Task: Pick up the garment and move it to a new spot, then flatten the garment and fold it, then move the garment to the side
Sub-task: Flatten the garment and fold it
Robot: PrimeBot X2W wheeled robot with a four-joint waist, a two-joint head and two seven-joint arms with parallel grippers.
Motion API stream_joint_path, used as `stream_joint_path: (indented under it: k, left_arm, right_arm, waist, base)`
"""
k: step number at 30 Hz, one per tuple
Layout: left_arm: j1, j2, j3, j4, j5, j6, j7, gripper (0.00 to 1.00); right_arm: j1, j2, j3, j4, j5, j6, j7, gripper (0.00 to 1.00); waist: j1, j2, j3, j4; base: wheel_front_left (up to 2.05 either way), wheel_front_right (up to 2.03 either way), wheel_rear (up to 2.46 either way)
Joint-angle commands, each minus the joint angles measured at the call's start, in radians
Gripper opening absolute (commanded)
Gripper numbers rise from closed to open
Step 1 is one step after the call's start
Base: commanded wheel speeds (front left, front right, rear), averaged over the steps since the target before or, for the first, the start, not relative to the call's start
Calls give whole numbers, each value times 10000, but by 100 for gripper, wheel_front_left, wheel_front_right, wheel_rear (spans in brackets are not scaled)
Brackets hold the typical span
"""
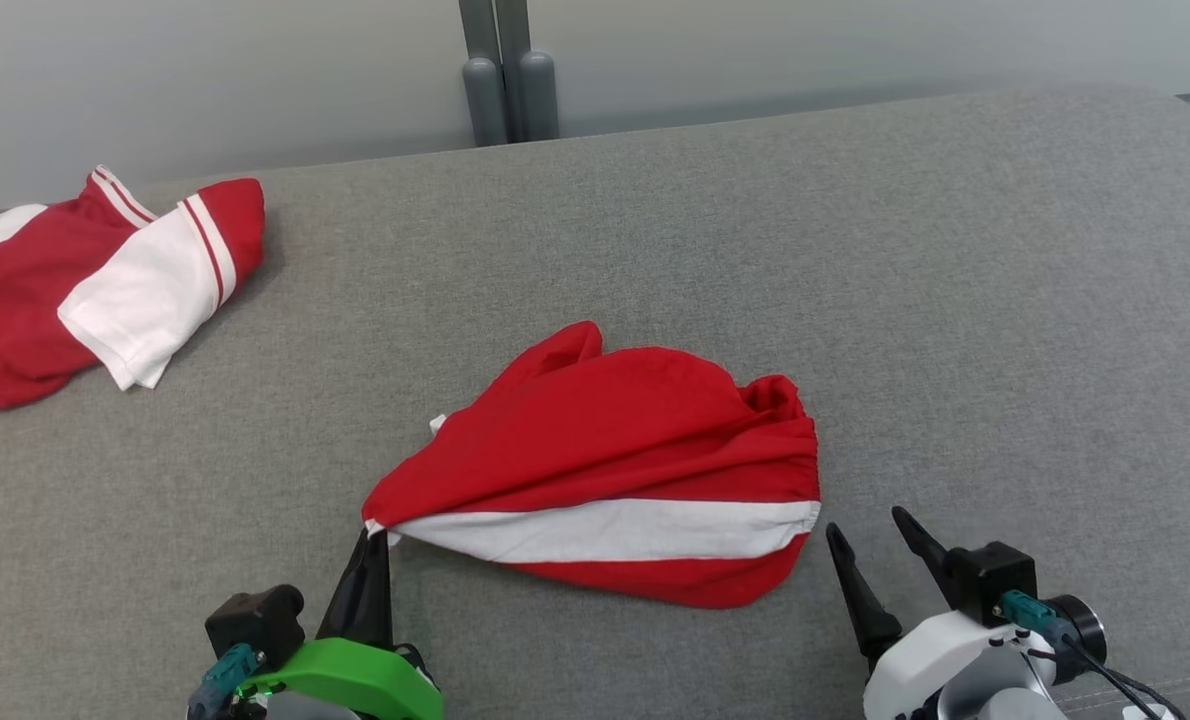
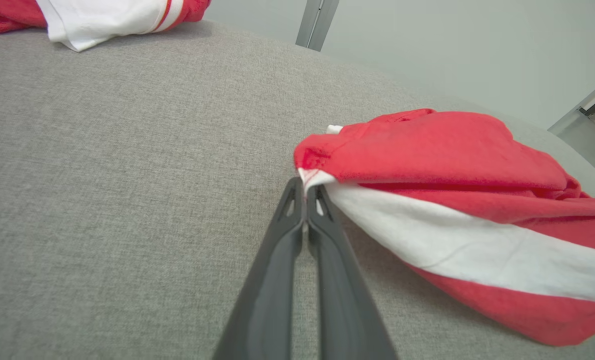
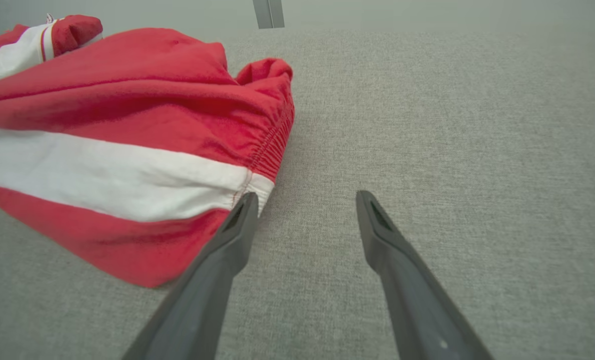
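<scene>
we've got the left gripper (image 1: 375, 537) pinched together on the garment (image 1: 615, 450), right on the corner where its white stripe ends. the garment lies bunched in the middle of the grey cushion (image 1: 905, 250), toward the cushion's near edge, and doesn't look lifted yet. the right gripper (image 1: 865, 522) hangs over that near edge, fingers apart and holding nothing, with one finger just beside the garment's gathered end. we judge this as the very start: the pick-up is under way, with moving, flattening, folding and setting aside all left. the cushion's right half and far side are bare. a second red-and-white garment (image 1: 85, 280) takes its far left corner, so we'd steer clear there.
</scene>
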Motion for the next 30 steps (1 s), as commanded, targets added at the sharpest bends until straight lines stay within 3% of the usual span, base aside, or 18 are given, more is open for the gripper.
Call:
stream_joint_path:
  k: [1, 19, 20, 21, 22, 26, 27, 30]
  left_arm:
    - [37, -5, 21, 4, 4, 65, -55, 0]
    - [-31, -128, -124, 249, 13, -58, -95, 0]
    - [-26, -131, -130, 261, 14, -62, -95, 0]
    - [-15, -130, -138, 275, 16, -65, -98, 0]
    - [-2, -130, -136, 283, 14, -64, -99, 0]
    - [66, -121, -127, 301, 2, -61, -109, 0]
    - [86, -119, -122, 304, -3, -65, -112, 0]
    - [123, -102, -105, 268, 4, -81, -121, 0]
  right_arm:
    - [-197, -61, 153, 123, 164, -10, -40, 100]
    - [-1781, -359, 2636, 2470, 2221, -10, 56, 100]
    - [-1814, -360, 2741, 2524, 2299, -10, 46, 86]
    - [-1856, -381, 2861, 2578, 2379, -10, 18, 59]
    - [-1887, -408, 2934, 2616, 2449, -10, 0, 45]
    - [-2010, -457, 3303, 2750, 2820, -10, -27, 20]
    - [-2038, -486, 3376, 2781, 2902, -10, -44, 3]
    - [-2141, -594, 3458, 2728, 2977, -10, -173, 0]
  waist:
    - [0, 0, 40, 25]
    - [0, 0, 2, 435]
    - [0, 0, -8, 440]
    - [0, 0, -22, 442]
    - [0, 0, -31, 441]
    - [0, 0, -72, 414]
    - [0, 0, -85, 405]
    - [0, 0, -122, 371]
  base:
    - [0, 0, 0]
    - [0, 0, 0]
    - [0, 0, 0]
    - [0, 0, 0]
    - [0, 0, 0]
    - [0, 0, 0]
    - [0, 0, 0]
    - [0, 0, 0]
